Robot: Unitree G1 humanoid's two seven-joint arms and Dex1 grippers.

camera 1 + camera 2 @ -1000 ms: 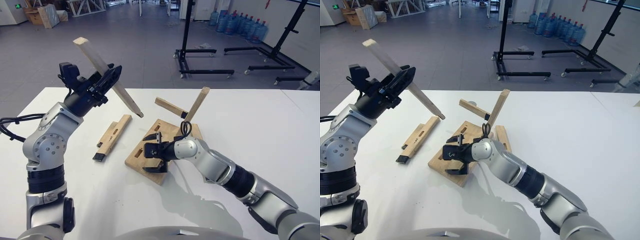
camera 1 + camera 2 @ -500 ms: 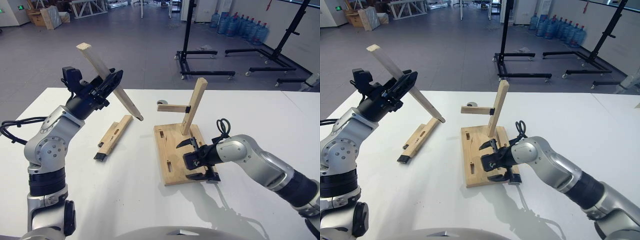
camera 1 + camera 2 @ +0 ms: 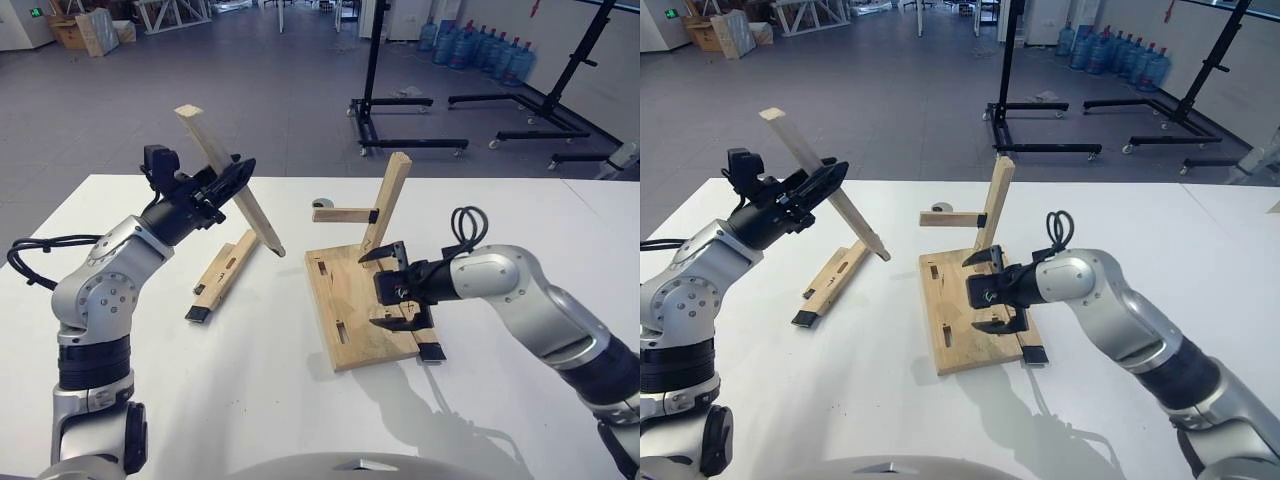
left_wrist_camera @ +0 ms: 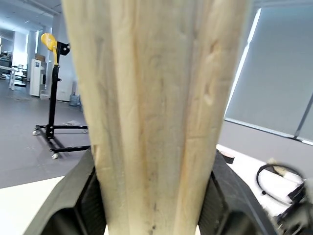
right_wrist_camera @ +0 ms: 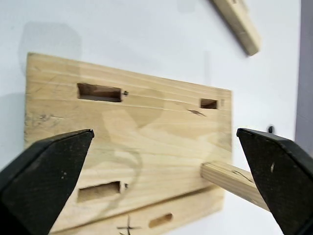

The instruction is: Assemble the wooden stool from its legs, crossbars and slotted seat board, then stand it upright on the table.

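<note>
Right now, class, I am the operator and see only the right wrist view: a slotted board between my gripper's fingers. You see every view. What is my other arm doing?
Observer: The left gripper holds a wooden leg tilted in the air above the table.
Operator: Is that stick at the board's edge fitted in?
Observer: Yes, that upright leg stands at the seat board's far edge, with a crossbar jutting toward the robot's left.
Operator: And the stick end beyond the board?
Observer: A slotted leg lying flat between the board and the left arm.
</note>
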